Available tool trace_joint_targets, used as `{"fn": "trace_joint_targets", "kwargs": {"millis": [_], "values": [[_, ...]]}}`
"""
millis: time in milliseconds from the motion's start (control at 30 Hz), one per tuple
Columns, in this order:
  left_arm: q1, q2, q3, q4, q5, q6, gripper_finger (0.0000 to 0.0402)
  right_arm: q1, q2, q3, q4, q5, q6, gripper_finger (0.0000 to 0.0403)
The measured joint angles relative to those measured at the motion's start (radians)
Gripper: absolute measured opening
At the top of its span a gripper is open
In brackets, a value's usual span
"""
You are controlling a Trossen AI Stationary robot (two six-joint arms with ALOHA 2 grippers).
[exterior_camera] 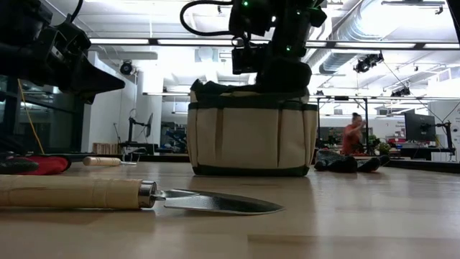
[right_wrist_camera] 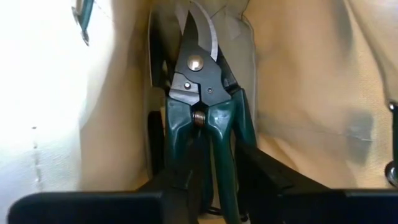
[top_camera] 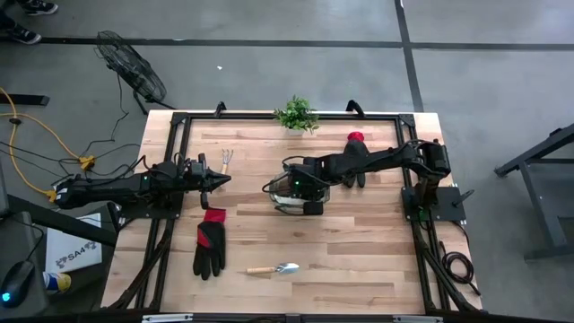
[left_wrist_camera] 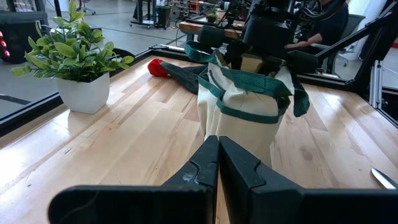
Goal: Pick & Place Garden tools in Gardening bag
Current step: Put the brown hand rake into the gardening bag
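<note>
High view: right pincer [top_camera: 300, 190] sits down in the gardening bag [top_camera: 285, 199] mid-counter [top_camera: 359, 242]; left pincer [top_camera: 222, 179] hangs left of it, fingers pressed together, empty. One glove [top_camera: 210, 240] and a trowel [top_camera: 273, 268] lie in front.
Low view: bag upright, trowel blade nearest.
Right wrist view: pruning shears [right_wrist_camera: 202, 118] inside the bag, between partly spread fingers; can't tell if gripped.

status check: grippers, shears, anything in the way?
Right gripper inside gardening bag, fingers either side of pruning shears. Left gripper shut, idle beside bag. No obstruction visible.
</note>
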Motion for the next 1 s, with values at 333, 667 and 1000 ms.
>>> {"fn": "trace_joint_targets", "kwargs": {"millis": [333, 667, 1000], "values": [[0.0, 0.0, 0.0, 0.0, -0.001, 0.0, 0.001, 0.0, -0.001, 0.0, 0.0, 0.002, 0.0, 0.0133], [0.0, 0.0, 0.0, 0.0, -0.002, 0.0, 0.001, 0.0, -0.071, 0.0, -0.006, 0.057, -0.001, 0.0154], [0.0, 0.0, 0.0, 0.0, -0.002, 0.0, 0.001, 0.003, -0.146, 0.0, -0.009, 0.081, 0.031, 0.0154]]}}
